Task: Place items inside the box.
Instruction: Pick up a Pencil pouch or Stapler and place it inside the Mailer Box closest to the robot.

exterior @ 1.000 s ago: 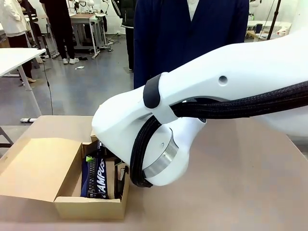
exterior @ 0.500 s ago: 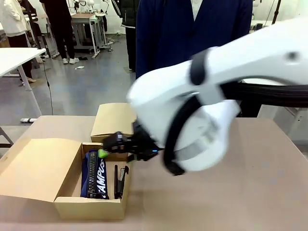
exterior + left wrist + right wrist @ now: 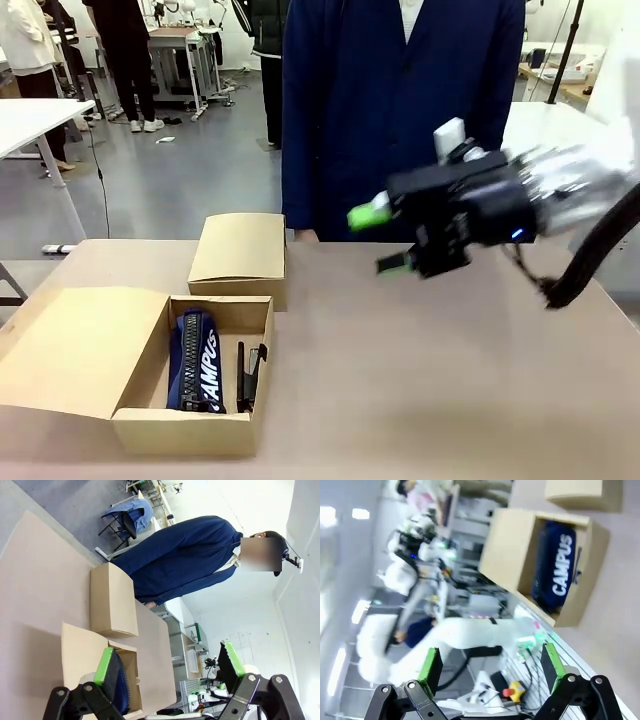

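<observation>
Two items packed: navy pouch with white lettering (image 3: 197, 360) and what looks like a black stapler (image 3: 250, 375), side by side.
Container: open brown cardboard box (image 3: 135, 425), table's near left corner.
Right gripper (image 3: 383, 240): jaws apart, empty, raised above table's far edge.
Left gripper (image 3: 170, 667): jaws apart, empty.
Remaining: other items unseen.

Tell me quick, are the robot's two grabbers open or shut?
Left gripper: open, holding nothing.
Right gripper: open, holding nothing, up above the table.
</observation>
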{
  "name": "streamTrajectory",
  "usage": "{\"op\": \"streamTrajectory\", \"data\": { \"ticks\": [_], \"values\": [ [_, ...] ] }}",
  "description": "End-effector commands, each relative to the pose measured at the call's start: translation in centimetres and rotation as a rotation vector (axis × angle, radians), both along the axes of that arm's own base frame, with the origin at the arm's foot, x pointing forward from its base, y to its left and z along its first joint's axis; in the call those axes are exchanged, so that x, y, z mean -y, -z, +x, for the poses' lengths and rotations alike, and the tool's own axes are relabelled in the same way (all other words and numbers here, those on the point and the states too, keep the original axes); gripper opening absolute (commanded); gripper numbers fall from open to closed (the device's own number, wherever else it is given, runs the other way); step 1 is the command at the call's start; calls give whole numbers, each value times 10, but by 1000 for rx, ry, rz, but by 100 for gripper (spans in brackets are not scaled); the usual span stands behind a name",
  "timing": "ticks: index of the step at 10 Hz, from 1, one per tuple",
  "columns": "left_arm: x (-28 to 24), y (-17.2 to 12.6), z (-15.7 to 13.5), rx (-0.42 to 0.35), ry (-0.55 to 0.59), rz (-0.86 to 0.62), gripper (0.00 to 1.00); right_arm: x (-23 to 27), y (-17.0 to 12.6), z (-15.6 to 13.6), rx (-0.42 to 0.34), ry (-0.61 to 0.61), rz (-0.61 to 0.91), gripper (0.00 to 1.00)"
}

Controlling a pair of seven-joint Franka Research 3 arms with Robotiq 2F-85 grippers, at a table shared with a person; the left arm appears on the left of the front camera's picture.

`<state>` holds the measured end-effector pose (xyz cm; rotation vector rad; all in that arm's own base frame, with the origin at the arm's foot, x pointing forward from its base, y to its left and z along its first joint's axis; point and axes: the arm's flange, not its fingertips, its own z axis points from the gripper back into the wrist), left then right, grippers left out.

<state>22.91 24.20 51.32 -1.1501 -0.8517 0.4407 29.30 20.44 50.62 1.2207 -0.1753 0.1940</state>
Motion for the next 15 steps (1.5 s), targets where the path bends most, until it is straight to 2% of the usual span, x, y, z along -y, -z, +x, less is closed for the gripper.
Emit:
{"op": "streamTrajectory", "data": {
  "ticks": [1, 3, 4, 5, 7, 8, 9, 10, 15],
  "values": [
    [1, 0, 1, 29, 1, -4, 100, 119, 66, -78, 6, 63, 129, 100],
    [1, 0, 1, 29, 1, -4, 100, 196, 103, -101, 14, 198, 113, 100],
    [1, 0, 1, 29, 1, -4, 100, 225, 135, -121, 2, 287, 62, 100],
    [1, 0, 1, 29, 1, -4, 100, 248, 171, -148, -48, 338, 87, 100],
    [1, 0, 1, 29, 1, -4, 100, 252, 212, -191, 31, 289, 81, 100],
    [1, 0, 1, 29, 1, -4, 100, 248, 228, -200, 59, 318, 88, 100],
    [1, 0, 1, 29, 1, -4, 100, 238, 236, -193, 54, 340, 50, 100],
    [1, 0, 1, 29, 1, -4, 100, 326, 67, 12, -7, 336, 75, 100],
    [1, 0, 1, 29, 1, -4, 100, 326, 67, 12, -7, 336, 75, 100]
  ]
}}
